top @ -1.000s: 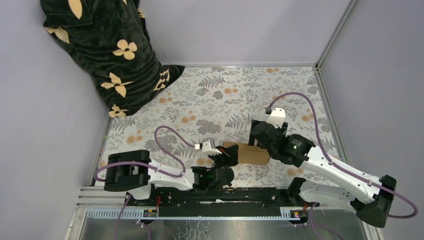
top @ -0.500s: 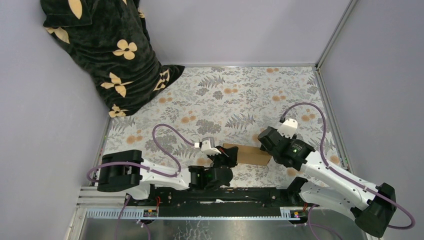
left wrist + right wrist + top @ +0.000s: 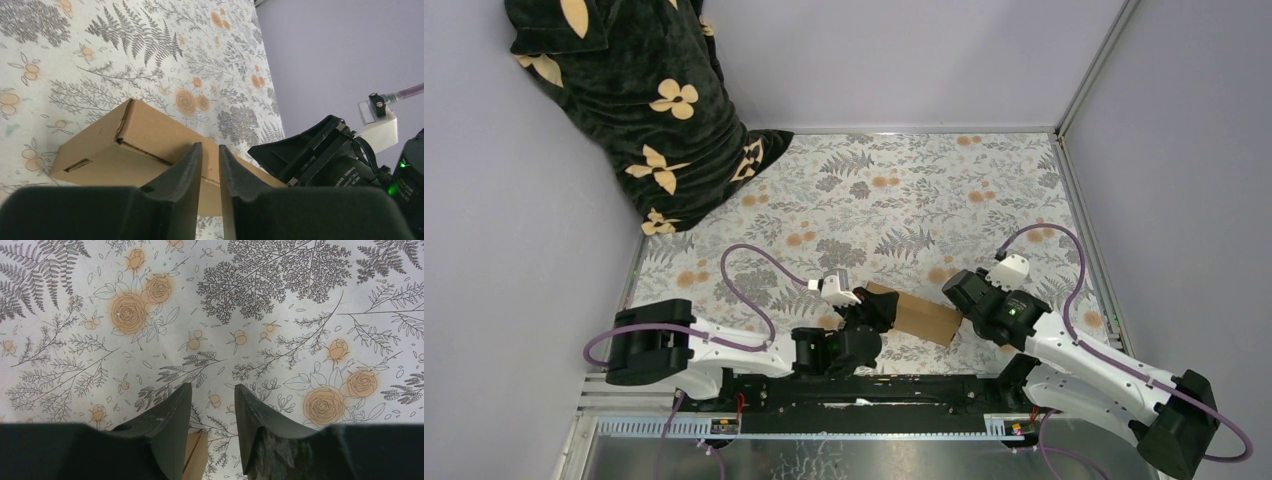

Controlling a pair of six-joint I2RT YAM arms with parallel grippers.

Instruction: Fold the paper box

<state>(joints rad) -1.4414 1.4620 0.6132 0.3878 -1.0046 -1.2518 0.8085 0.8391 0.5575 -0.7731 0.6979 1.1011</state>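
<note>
Leftmost, bunched in the far corner of the table (image 3: 904, 190): a dark cloth (image 3: 624, 100) with pale yellow flowers, hanging down the lilac wall (image 3: 904, 60) and spilling onto the fern-and-rose print. Well apart from everything else.

Next, along the near edge, the left arm (image 3: 734, 348), lying low and reaching rightward above the black rail (image 3: 924, 388). At its end the left claw (image 3: 876, 303), right up against the left end of the paper box (image 3: 924, 316). Through the left wrist camera, fingers (image 3: 185, 170) close together with only a thin slit between, tips overlapping the box's near long edge, brown showing through the slit. Cannot tell whether pinching cardboard there or merely held in front of it.

Then the paper box itself: plain brown, folded up into a shallow box shape, lying on the table close to the near edge, between the two claws. Skewed, right end nearer the arm bases. A small slot in the left end wall, and one seam gaping slightly along the top.

Further right, the right claw (image 3: 961, 300), at the box's right end. Released: both prongs clearly parted in the right wrist view, patterned table visible between them, a corner of cardboard low in the gap, beside one prong and clear of the other.

Lastly, the right arm (image 3: 1084, 352), stretching back to its base at the near right corner.
</note>
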